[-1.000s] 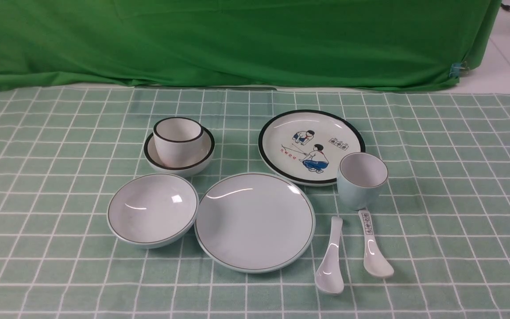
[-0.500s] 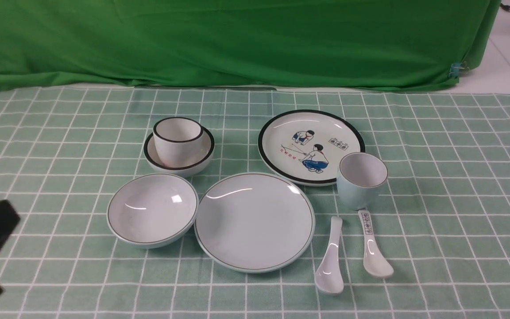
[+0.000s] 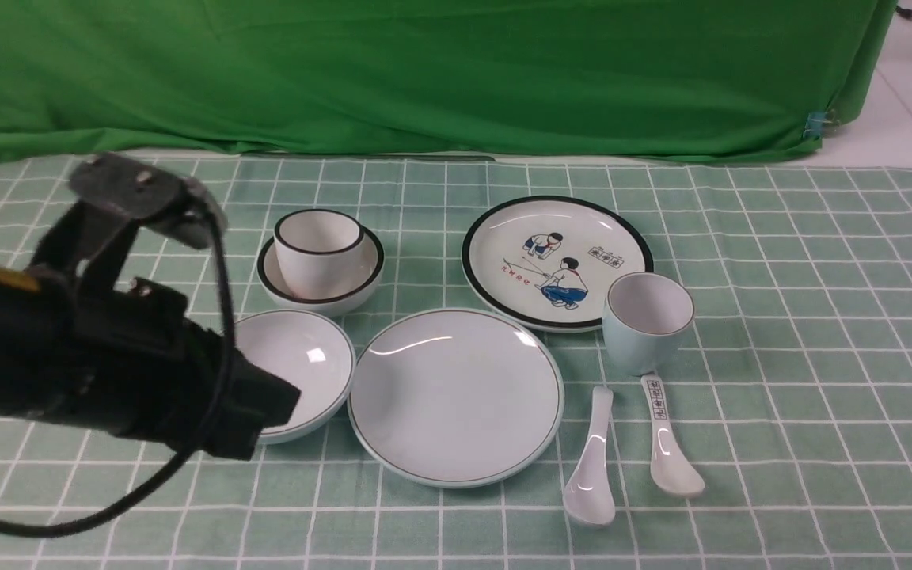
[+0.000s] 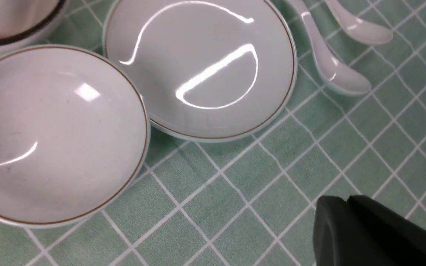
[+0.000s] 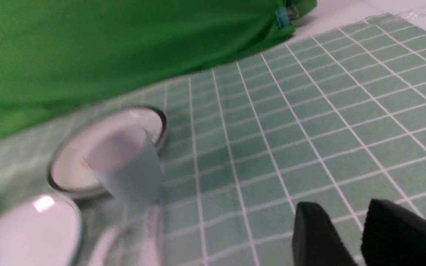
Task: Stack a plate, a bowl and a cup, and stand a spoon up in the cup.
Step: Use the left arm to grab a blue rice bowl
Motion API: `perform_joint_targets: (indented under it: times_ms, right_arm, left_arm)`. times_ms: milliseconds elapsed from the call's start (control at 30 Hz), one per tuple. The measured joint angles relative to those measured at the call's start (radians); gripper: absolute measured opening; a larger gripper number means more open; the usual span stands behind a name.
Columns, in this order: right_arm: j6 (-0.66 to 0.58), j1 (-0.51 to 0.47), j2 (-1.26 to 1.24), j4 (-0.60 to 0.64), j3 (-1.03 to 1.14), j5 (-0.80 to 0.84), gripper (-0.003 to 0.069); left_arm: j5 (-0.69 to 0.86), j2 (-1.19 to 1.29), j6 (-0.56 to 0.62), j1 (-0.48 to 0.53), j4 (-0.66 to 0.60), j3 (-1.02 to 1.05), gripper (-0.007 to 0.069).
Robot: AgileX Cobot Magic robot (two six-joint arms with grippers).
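Left gripper (image 4: 348, 203): jaws together, nothing held; reached over the bowl (image 3: 305, 364), probably to lift it.
Right gripper (image 5: 337, 210): jaws apart, gripping nothing.
Plain plate (image 3: 456, 396): flat beside bowl, likely stack base.
Pale cup (image 3: 647, 324): upright beside the cartoon plate (image 3: 555, 261).
Plain spoon (image 3: 592, 467): lay flat, cup unfilled.

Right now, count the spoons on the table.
2: the plain spoon beside the near right part of the plate; the printed spoon right of it, below the pale cup.
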Motion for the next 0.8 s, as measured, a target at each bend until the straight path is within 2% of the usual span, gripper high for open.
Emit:
perform_joint_targets:
  times_ms: [133,233,333,433,567,800]
  right_arm:
    - [0.145,0.0,0.0,0.018,0.0,-0.081,0.0235]
    - [0.165,0.028,0.005,0.022,-0.036,-0.005,0.0212]
    - [0.076,0.108,0.051,0.023,-0.162,0.155,0.0186]
    - [-0.115,0.231,0.176,0.024,-0.372,0.375,0.0178]
    - [-0.261,0.378,0.333,0.024,-0.531,0.595,0.0178]
    - [-0.293,0.494,0.423,0.024,-0.552,0.644,0.0178]
  left_arm:
    - [0.026,0.088,0.029,-0.059,0.051,-0.028,0.0012]
    - [0.013,0.131,-0.006,-0.128,0.166,-0.049,0.0012]
    - [0.022,0.176,-0.081,-0.176,0.28,-0.104,0.0013]
    - [0.028,0.235,-0.105,-0.19,0.369,-0.17,0.0032]
    - [0.03,0.313,-0.08,-0.19,0.442,-0.218,0.0148]
    - [0.015,0.407,-0.092,-0.19,0.519,-0.219,0.0364]
